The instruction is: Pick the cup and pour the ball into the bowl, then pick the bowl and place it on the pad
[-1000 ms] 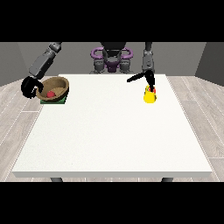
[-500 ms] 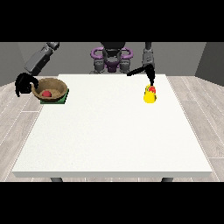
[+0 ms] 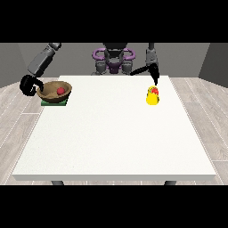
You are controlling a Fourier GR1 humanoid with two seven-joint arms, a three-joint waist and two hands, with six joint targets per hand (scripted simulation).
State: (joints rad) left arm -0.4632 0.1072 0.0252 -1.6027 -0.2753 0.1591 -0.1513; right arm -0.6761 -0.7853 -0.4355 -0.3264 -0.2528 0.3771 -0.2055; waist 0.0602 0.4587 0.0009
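The red ball (image 3: 59, 91) lies in the brown bowl (image 3: 49, 93), which sits on the green pad (image 3: 54, 102) at the white bench's (image 3: 111, 142) far corner. The hand at the view's left (image 3: 28, 85) curls at the bowl's rim, gripping it. The yellow cup (image 3: 152, 96) stands well apart; the hand at the view's right (image 3: 154, 79) hangs just above it, fingers unclear.

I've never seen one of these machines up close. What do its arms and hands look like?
Each arm is a chain of grey, rounded segments with darker joints. Each ends in a black robot hand: one at the view's left, one at the view's right. No cables or markings show. Purple rings sit on the torso.
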